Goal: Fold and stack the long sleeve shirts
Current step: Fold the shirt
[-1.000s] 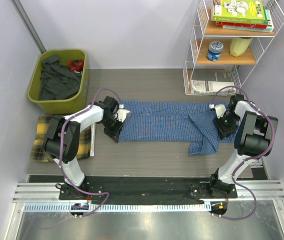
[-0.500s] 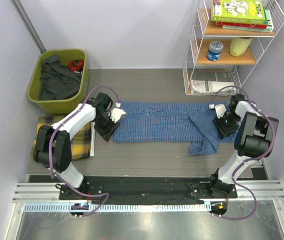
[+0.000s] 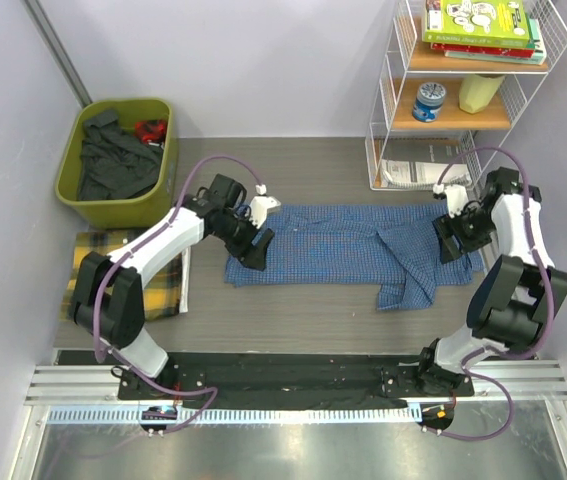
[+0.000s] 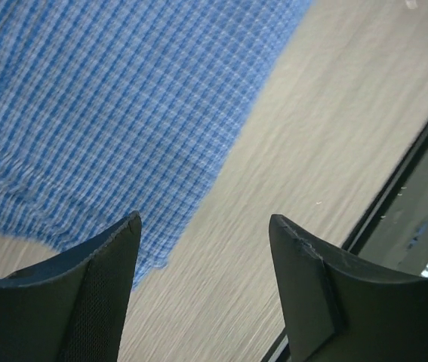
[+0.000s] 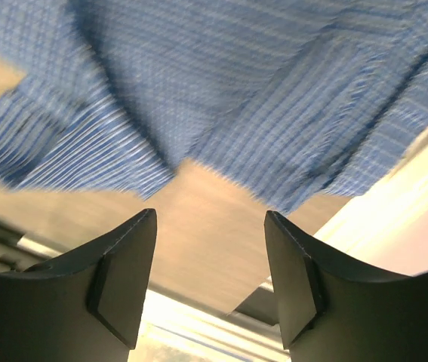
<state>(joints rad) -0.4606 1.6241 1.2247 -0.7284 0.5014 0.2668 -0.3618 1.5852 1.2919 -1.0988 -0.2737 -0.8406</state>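
Note:
A blue checked long sleeve shirt (image 3: 338, 245) lies spread across the middle of the table, one sleeve folded down at its right (image 3: 408, 275). My left gripper (image 3: 260, 240) hovers over the shirt's left end, open, with only cloth (image 4: 100, 113) and bare table between its fingers. Over the shirt's right end my right gripper (image 3: 458, 232) is open and empty too, blue cloth (image 5: 221, 83) below it. A yellow plaid shirt (image 3: 88, 275) lies folded at the far left, partly under the left arm.
A green bin (image 3: 118, 160) of dark clothes stands at the back left. At the back right a white wire shelf (image 3: 463, 100) carries books, a can and papers. A black rail (image 3: 293, 375) runs along the near edge.
Both grippers have opened and let go of the blue shirt. The left one moved right over the shirt's left end; the right one lifted up and back.

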